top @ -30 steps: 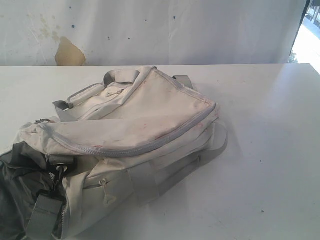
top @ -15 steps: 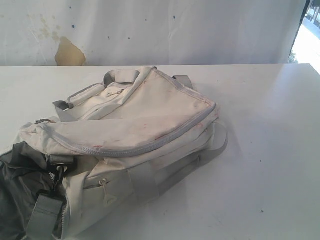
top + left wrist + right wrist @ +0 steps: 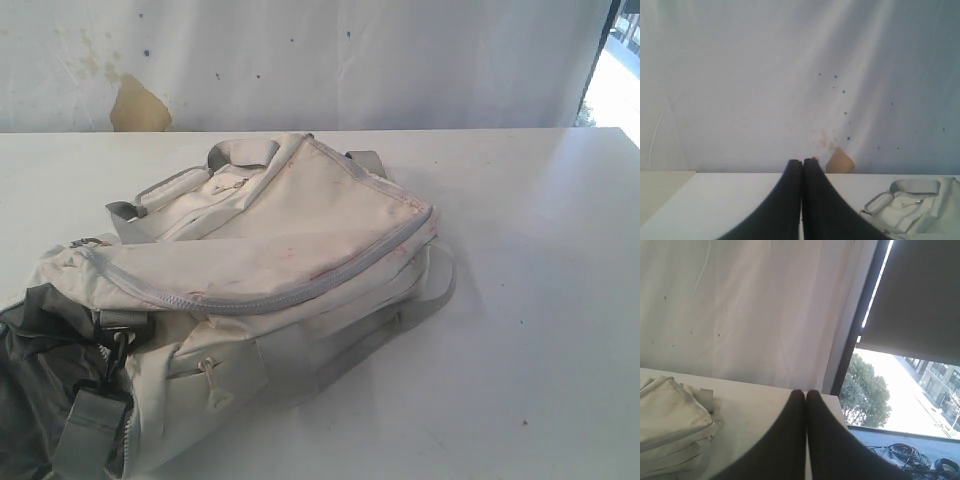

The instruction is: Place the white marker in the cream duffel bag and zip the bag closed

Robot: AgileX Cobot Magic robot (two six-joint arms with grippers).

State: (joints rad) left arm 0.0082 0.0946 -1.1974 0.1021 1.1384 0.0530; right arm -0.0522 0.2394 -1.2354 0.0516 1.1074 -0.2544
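Cream duffel bag [image 3: 290,250] lying on white table [image 3: 540,300]; dark grey fabric item [image 3: 35,370] touching bag's left end; grey zipper [image 3: 250,298] appearing run shut along top seam; white marker showing nowhere, judged inside bag, unconfirmable; task judged done or nearly done. Left gripper [image 3: 802,161] hovering raised off bag's left side, fingers pressing together, holding nothing; right gripper [image 3: 805,391] hovering raised off bag's right side, fingers pressing together, empty.
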